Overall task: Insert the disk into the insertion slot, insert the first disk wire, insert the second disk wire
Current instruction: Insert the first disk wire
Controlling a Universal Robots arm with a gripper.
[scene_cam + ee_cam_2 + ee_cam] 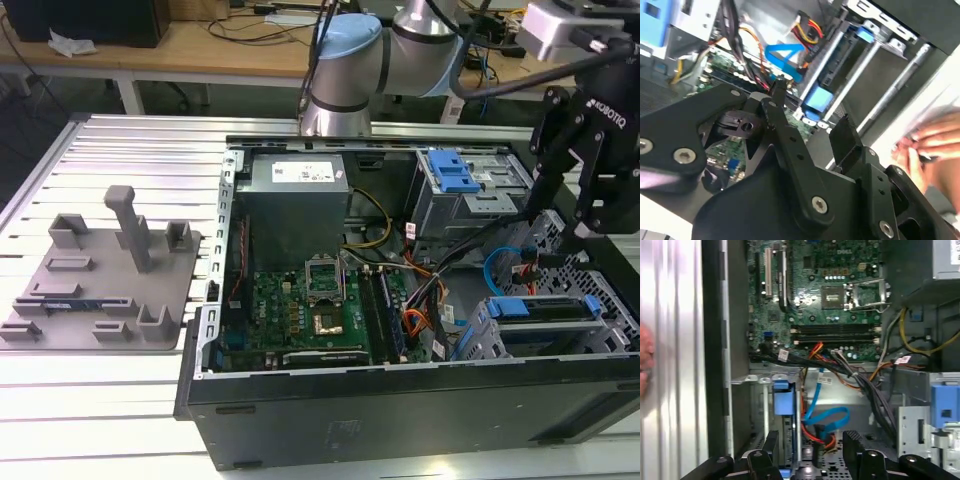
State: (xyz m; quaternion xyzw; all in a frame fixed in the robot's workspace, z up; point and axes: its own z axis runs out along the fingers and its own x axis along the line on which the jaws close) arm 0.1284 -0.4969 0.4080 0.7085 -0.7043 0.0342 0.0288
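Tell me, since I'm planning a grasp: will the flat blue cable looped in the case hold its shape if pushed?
Probably not: the flat blue cable lies in a loose loop, so it likely flexes aside. It looks thin, hence light. Its ends seem to run among the orange and black wires, so it may tug them.

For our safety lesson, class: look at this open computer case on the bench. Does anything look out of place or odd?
Yes. A person's hand sits just outside the computer case, near the open claw: odd and unsafe that close.
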